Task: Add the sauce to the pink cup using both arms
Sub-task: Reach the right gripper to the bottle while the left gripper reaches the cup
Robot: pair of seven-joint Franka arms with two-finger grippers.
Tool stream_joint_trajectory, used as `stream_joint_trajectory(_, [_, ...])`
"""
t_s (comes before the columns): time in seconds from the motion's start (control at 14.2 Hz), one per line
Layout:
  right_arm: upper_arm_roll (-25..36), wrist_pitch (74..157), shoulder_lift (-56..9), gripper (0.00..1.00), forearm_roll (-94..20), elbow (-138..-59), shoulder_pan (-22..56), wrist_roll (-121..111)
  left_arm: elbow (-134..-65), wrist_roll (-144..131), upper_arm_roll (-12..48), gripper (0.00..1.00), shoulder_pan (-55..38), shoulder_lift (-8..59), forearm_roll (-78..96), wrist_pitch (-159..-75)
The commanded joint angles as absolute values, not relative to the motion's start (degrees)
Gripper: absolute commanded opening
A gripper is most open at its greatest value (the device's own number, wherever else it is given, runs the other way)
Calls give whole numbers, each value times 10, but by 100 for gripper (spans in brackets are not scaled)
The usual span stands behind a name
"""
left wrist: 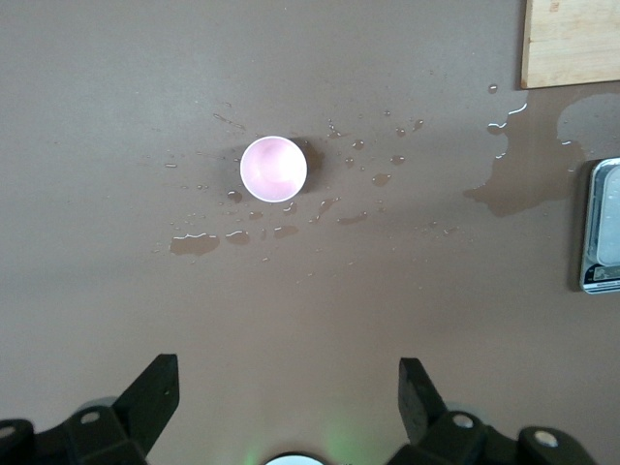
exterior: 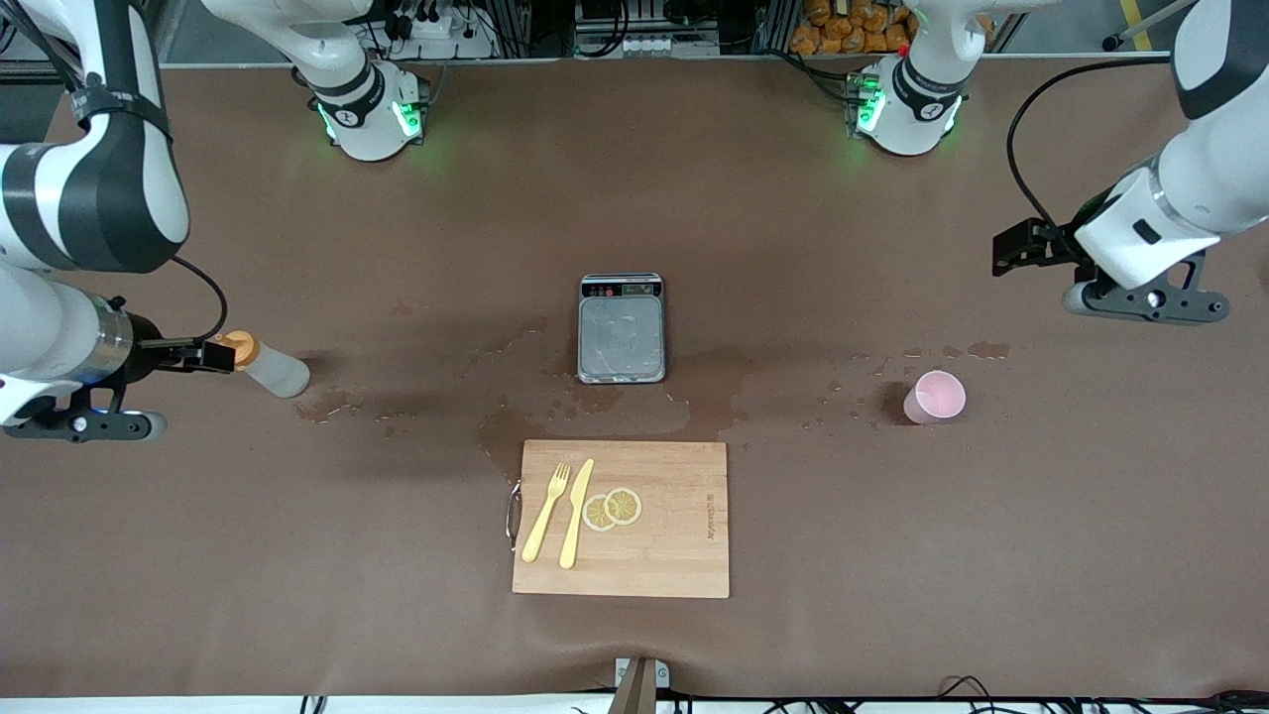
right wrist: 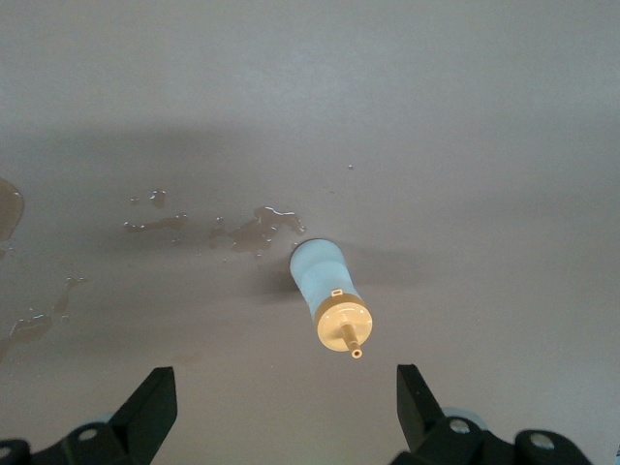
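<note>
Approach step: both pincers released, right pincer [right wrist: 281, 412] hovering over the upright sauce [right wrist: 329, 295] at the right arm's end of the table [exterior: 892, 555], left pincer [left wrist: 286, 402] near the pink cup [left wrist: 273, 169]; next, I'd descend and grasp each.

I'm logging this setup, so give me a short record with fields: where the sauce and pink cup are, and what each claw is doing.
sauce: bottle standing on the table, right arm's end
pink cup: upright, looks empty, left arm's end, droplets around it
left claw: open, in the air above the cup
right claw: open, in the air above the bottle
grasped: nothing
</note>
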State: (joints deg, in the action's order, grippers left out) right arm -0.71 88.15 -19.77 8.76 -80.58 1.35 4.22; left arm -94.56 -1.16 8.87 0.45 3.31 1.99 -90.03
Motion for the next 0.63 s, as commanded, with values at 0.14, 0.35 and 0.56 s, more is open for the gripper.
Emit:
stream_joint_trajectory(0.14, [-11, 847, -203, 100, 28, -793, -54, 46, -1020, -10, 89, 100, 11, 45, 22, -1002])
stream_joint_trajectory(0.35, [-11, 829, -215, 100, -47, -794, -99, 47, -1054, -10, 89, 100, 30, 55, 22, -1055])
stream_joint_trajectory(0.56, [-11, 824, -238, 100, -93, -794, -133, 47, -1080, -2, 89, 100, 44, 74, 21, -1101])
